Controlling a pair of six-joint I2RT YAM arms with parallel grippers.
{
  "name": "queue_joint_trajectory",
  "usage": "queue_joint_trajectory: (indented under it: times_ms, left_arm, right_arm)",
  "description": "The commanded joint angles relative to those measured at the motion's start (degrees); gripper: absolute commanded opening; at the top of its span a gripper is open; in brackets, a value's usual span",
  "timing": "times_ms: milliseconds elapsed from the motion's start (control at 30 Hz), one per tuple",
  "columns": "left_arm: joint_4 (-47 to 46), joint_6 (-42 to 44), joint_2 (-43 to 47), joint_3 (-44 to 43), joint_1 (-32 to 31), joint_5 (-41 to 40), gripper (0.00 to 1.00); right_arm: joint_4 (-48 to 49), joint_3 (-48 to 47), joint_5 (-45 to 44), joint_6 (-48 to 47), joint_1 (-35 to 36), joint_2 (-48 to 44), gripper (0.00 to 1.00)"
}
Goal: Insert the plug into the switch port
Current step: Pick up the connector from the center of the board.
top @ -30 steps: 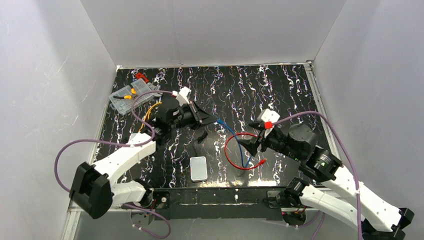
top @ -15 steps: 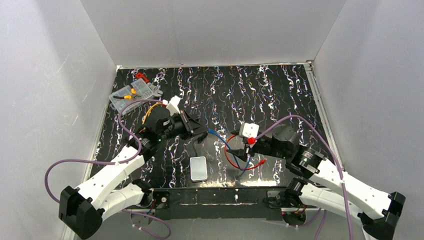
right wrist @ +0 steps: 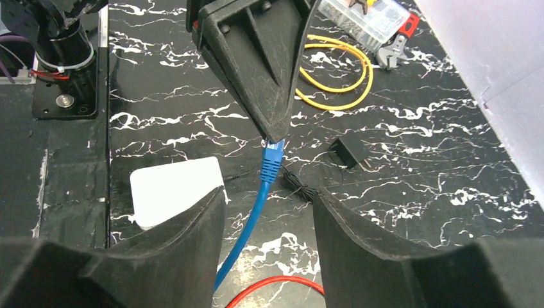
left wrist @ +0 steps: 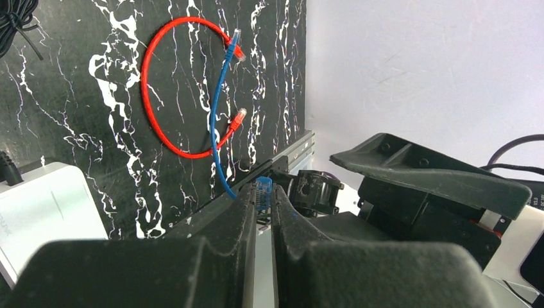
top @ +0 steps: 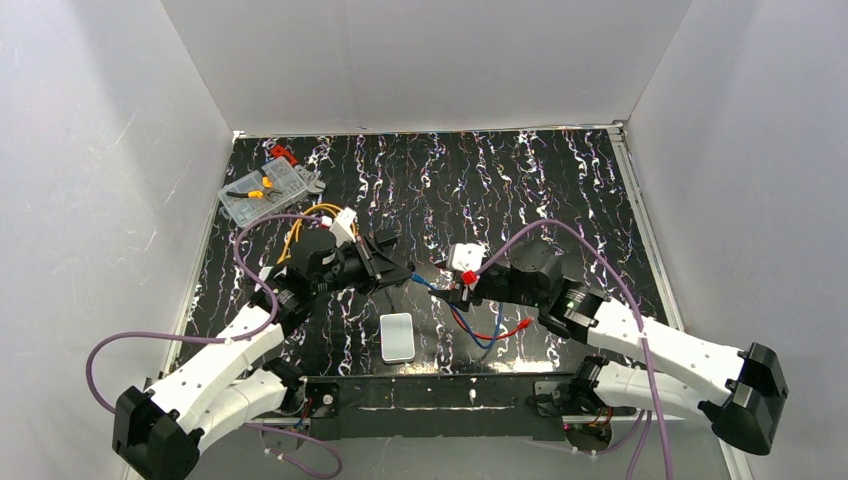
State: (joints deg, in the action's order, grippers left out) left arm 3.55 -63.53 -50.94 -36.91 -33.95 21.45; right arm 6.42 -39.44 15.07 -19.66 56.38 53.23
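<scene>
Right wrist view gives you the clearest read: the left gripper point(right wrist: 274, 135) pinches the blue plug point(right wrist: 273, 153) at its fingertips, above the table, with the cable point(right wrist: 247, 234) trailing down. Your right gripper point(right wrist: 266, 196) is spread, straddling that cable just below the plug without touching it. This looks like a mid-air regrasp, with insertion not yet begun. The switch point(right wrist: 174, 189) lies flat just beside and below both grippers, near the front rail point(top: 430, 392); I cannot tell which edge holds the port. Next you need a firm hold and the plug levelled with that edge. Room is tight: the grippers nearly meet, and the red cable point(left wrist: 144, 83) lies close by.
</scene>
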Motion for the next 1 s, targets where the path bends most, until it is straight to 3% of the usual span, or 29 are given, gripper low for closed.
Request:
queue_joint_trajectory:
  times_ms: [0, 367, 967]
  left_arm:
    - [0.66, -0.37, 2.13, 1.11, -0.06, 1.01, 0.0]
    - [0.97, 0.75, 4.14, 1.84, -0.06, 1.63, 0.0]
    - [0.35, 1.43, 4.36, 1.98, -0.06, 3.54, 0.0]
  right_arm:
    - [5.25, -2.11, 1.53, 2.44, 0.31, 2.5, 0.57]
    - [11.06, -1.95, 3.67, 9.2, 0.31, 8.16, 0.53]
    - [11.64, -3.05, 4.34, 10.48, 0.31, 11.88, 0.3]
